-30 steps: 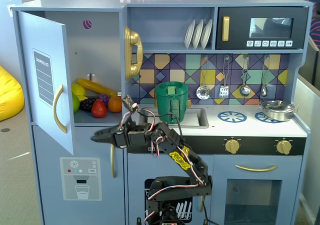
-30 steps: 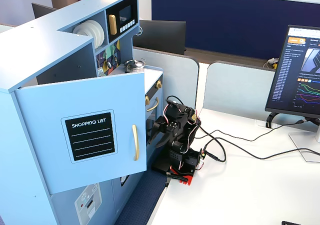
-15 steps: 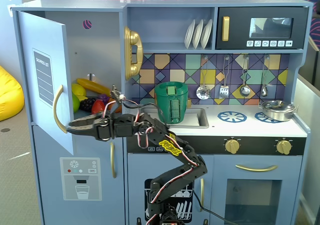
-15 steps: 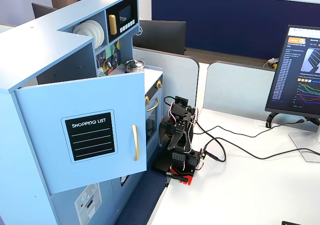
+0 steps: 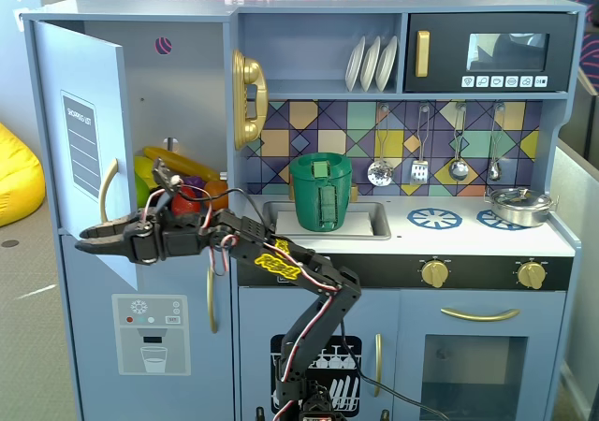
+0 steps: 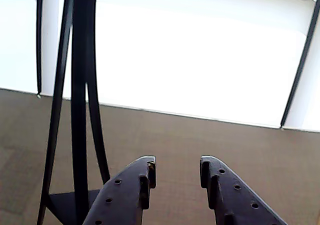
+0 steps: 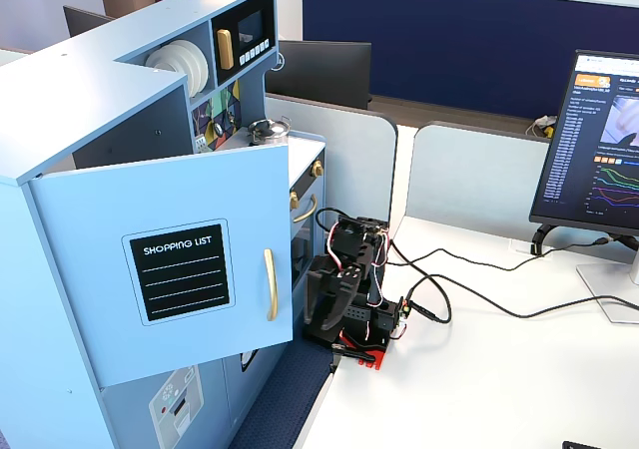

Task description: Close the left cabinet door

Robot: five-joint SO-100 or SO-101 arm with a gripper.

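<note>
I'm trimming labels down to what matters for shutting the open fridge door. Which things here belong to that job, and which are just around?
Belongs to the job:
left cabinet door, swung open
its gold handle
gripper, open

Just around:
green pot in the sink
microwave
plates
monitor

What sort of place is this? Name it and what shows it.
Probably an office or lab: a toy kitchen stands beside a white desk with a data monitor and partition panels.

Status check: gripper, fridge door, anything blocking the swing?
Gripper open, empty, beside the left cabinet door near its lower edge. Door wide open, gold handle untouched. Nothing seen in the door's path.
</note>
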